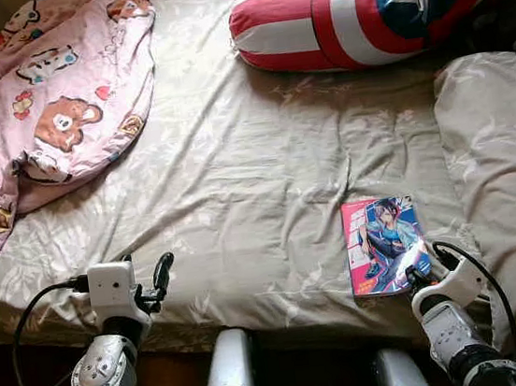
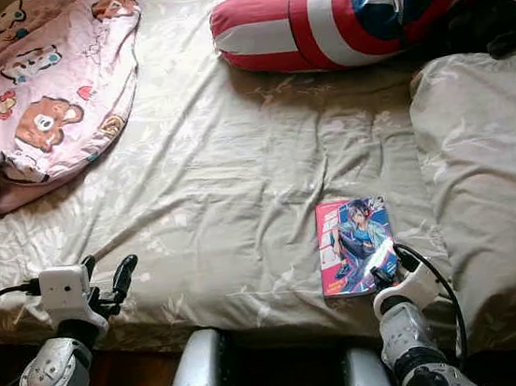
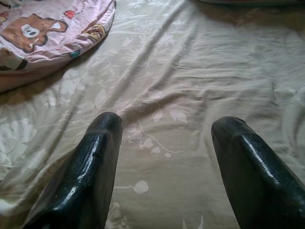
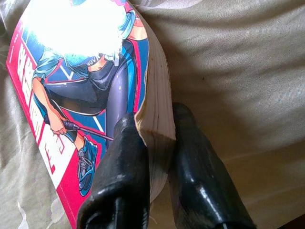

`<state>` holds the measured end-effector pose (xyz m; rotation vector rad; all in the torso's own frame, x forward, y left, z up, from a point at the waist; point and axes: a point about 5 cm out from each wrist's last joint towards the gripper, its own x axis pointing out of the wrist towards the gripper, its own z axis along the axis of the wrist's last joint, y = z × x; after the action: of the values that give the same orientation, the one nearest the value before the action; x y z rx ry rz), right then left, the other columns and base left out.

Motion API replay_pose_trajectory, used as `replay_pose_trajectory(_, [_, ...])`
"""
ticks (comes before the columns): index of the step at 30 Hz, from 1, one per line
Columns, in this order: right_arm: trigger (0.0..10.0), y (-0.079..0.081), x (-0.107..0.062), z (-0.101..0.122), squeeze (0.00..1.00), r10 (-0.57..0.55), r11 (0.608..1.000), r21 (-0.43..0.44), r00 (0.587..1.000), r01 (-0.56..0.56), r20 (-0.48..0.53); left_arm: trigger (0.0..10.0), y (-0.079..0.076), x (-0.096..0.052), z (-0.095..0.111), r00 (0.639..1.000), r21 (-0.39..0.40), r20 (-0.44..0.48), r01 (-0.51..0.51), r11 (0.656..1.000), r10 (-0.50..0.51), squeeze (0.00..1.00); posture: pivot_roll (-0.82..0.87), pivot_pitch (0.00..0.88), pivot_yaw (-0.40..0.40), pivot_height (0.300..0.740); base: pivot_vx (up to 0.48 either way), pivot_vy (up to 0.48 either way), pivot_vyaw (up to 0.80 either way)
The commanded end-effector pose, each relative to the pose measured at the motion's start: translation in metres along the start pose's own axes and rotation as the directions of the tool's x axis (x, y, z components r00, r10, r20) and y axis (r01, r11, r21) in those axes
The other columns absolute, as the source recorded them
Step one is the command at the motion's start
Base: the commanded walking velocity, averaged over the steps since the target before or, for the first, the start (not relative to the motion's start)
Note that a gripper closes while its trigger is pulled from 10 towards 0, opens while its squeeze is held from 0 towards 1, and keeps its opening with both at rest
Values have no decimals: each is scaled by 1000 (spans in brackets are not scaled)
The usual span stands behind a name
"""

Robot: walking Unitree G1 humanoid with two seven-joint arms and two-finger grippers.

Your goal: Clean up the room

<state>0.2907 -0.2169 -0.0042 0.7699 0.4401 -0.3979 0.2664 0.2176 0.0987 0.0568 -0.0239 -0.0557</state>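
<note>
right gripper (image 4: 155, 138) clamped on near corner of manga book (image 1: 383, 244) lying on bed sheet (image 1: 235, 158) | left gripper (image 3: 167, 143) fingers spread, over sheet's near edge

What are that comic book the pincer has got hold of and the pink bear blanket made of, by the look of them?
The comic book looks like a paperback: a glossy printed cover that throws strong glare in the right wrist view, and a block of matte, off-white paper pages between the right pincer fingers. The pink bear blanket seems a soft, matte woven fabric, probably cotton or similar; it lies in loose rumpled folds without shine.
</note>
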Motion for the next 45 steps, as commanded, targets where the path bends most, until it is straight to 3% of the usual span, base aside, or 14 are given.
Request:
replay_pose_trajectory(1, [10000,-11,-4,-11,0,-45,999,16,998,46,-33,10000,3,-5,-4,1000,2,-23,-9,1000,9,0,247,260,92,627,0,0,0])
replay_pose_trajectory(7, [10000,-11,-4,-12,8,-43,999,16,998,44,-34,10000,3,-5,-4,1000,2,-23,-8,1000,9,0,248,260,92,627,0,0,0])
replay_pose_trajectory(8, [10000,-12,-5,-17,1000,-49,999,18,998,50,-47,10000,3,-5,-4,1000,5,-25,-7,1000,7,0,247,262,87,627,0,0,0])
replay_pose_trajectory(13, [10000,-16,-7,-23,1000,-71,997,17,996,72,-62,10000,2,-4,-5,1000,9,-28,-4,1000,4,0,248,259,87,627,0,0,0])
replay_pose_trajectory(14, [10000,-16,-7,-23,0,-73,997,15,995,74,-63,10000,2,-4,-5,1000,9,-28,-4,1000,4,0,248,259,87,627,0,0,0])
replay_pose_trajectory(21, [10000,-18,-8,-22,0,-81,996,20,995,82,-61,10000,2,-4,-4,1000,9,-27,-4,1000,4,0,246,259,86,627,0,0,0])
replay_pose_trajectory(22, [10000,-18,-8,-22,224,-80,996,24,995,81,-60,10000,2,-4,-4,1000,9,-27,-4,1000,4,0,246,259,86,627,0,0,0])
replay_pose_trajectory(23, [10000,-18,-8,-22,224,-79,996,26,995,81,-60,10000,2,-4,-4,1000,9,-27,-4,1000,4,0,246,259,86,627,0,0,0])
replay_pose_trajectory(24, [10000,-18,-8,-22,741,-81,996,23,995,83,-59,10000,2,-4,-4,1000,9,-26,-4,1000,4,0,246,259,86,627,0,0,0])
replay_pose_trajectory(29, [10000,-19,-8,-20,780,-94,995,15,994,95,-50,10000,2,-3,-4,1000,9,-26,-3,1000,3,0,245,258,86,627,0,0,0])
replay_pose_trajectory(32, [10000,-23,-8,-17,906,-107,994,10,994,107,-39,10000,1,-3,-4,1000,8,-25,-3,1000,3,0,243,256,85,627,0,0,0])
replay_pose_trajectory(45, [10000,-31,-9,-7,882,-119,993,-25,992,120,31,10000,-4,2,-6,1000,-9,-21,-1,1000,0,0,207,244,66,627,0,0,0])
